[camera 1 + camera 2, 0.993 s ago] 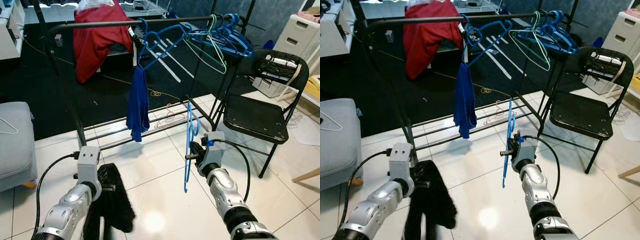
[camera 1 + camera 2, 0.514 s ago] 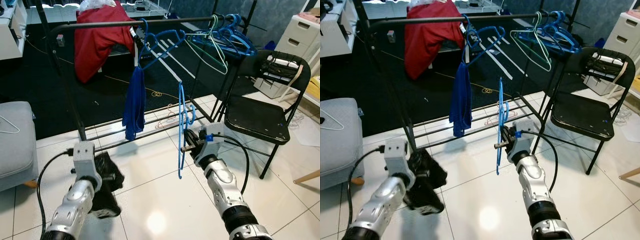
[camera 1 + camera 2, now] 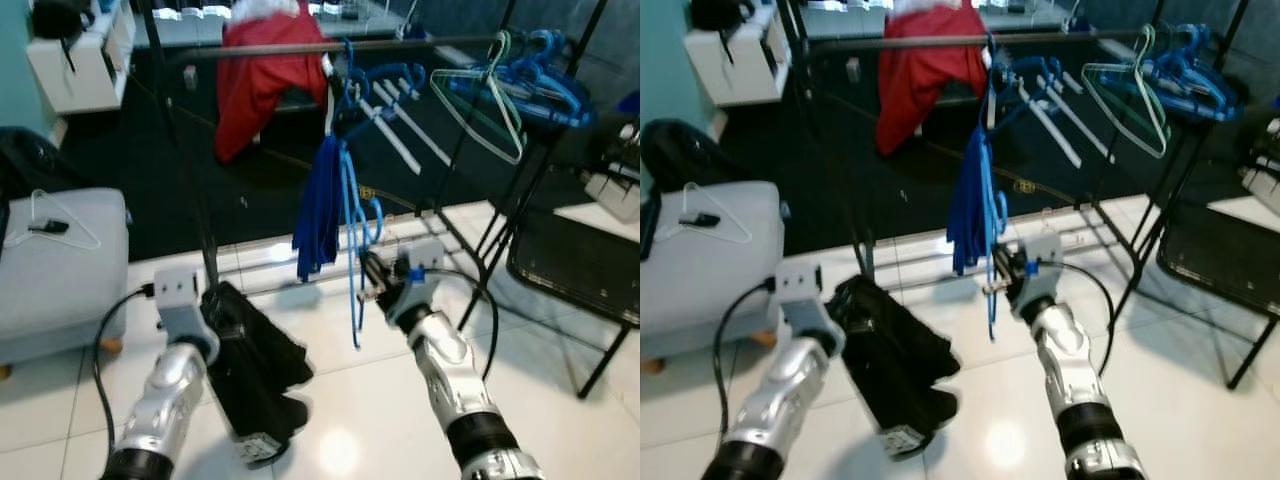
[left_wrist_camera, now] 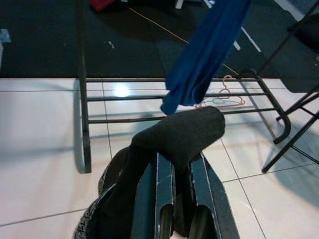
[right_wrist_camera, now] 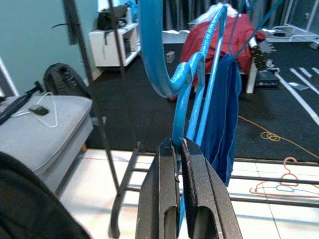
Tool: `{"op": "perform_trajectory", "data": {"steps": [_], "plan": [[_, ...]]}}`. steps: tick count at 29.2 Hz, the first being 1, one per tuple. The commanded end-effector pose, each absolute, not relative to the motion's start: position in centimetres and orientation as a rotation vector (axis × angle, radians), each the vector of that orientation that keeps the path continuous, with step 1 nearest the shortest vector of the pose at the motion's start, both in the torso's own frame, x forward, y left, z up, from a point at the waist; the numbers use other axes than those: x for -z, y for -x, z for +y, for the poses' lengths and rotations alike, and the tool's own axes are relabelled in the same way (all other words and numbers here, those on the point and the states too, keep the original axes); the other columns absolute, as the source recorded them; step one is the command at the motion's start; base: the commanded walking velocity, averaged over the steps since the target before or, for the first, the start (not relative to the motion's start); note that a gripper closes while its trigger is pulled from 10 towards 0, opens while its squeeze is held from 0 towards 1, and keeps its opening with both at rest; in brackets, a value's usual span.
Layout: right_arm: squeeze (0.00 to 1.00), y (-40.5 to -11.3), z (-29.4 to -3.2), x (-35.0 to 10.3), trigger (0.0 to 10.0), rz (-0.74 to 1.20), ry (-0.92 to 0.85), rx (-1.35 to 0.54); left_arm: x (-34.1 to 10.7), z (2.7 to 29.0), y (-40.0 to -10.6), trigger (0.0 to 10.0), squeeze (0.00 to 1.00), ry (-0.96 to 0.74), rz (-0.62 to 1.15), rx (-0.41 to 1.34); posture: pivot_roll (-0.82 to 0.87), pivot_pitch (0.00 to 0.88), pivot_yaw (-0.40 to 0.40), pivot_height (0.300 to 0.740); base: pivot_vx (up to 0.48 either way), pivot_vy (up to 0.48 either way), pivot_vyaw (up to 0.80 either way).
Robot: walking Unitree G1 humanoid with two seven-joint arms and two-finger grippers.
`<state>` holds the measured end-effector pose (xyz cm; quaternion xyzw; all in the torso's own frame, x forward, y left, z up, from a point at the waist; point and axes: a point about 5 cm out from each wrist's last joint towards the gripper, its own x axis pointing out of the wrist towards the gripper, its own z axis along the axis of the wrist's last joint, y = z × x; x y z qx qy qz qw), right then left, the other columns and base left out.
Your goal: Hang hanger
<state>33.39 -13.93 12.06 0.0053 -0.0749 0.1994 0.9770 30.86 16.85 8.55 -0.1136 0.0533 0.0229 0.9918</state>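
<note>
My right gripper (image 3: 368,284) is shut on the lower part of a blue hanger (image 3: 350,235) and holds it upright, its hook just in front of the blue cloth (image 3: 320,205) that hangs from the dark rail (image 3: 290,48). In the right wrist view the fingers (image 5: 160,184) pinch the blue hanger (image 5: 199,84) and its hook curls above them. My left gripper (image 4: 174,167), low on the left, is shut on a black garment (image 3: 255,375) that droops to the floor tiles.
The blue cloth and several hangers (image 3: 515,85) hang on the rail. A black folding chair (image 3: 585,265) stands at the right, a grey ottoman (image 3: 55,265) with a white hanger (image 3: 60,222) at the left. Low rack bars (image 4: 149,92) cross ahead, with a pink hanger (image 4: 219,102) beneath.
The camera has swung left and the picture has blurred. My right gripper has carried the blue hanger up close to the hanging blue cloth. The left gripper has lifted the black garment higher.
</note>
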Motion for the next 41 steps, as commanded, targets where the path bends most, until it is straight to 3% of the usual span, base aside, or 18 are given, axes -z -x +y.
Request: {"op": "perform_trajectory", "data": {"steps": [1, 11, 41], "plan": [[0.00, -33.27, -13.78, -11.97, 10.0, -0.144, -0.018, -0.416, -9.22, 17.00, -31.18, 10.0, 0.00, 0.214, 0.065, -0.048, -0.09, 0.094, -0.051, 0.740, 0.337, 0.000, 0.00], [0.00, -33.18, -13.45, -11.90, 10.0, -0.135, 0.012, -0.446, -9.15, 17.08, -31.26, 10.0, 0.00, 0.220, 0.054, -0.061, -0.09, 0.085, -0.051, 0.740, 0.337, 0.000, 0.54], [0.00, -33.45, -13.95, -12.15, 10.0, -0.095, -0.061, -0.456, -9.45, 16.72, -31.48, 10.0, 0.00, 0.200, 0.036, -0.041, -0.09, 0.096, -0.050, 0.740, 0.351, 0.000, 0.00]]}}
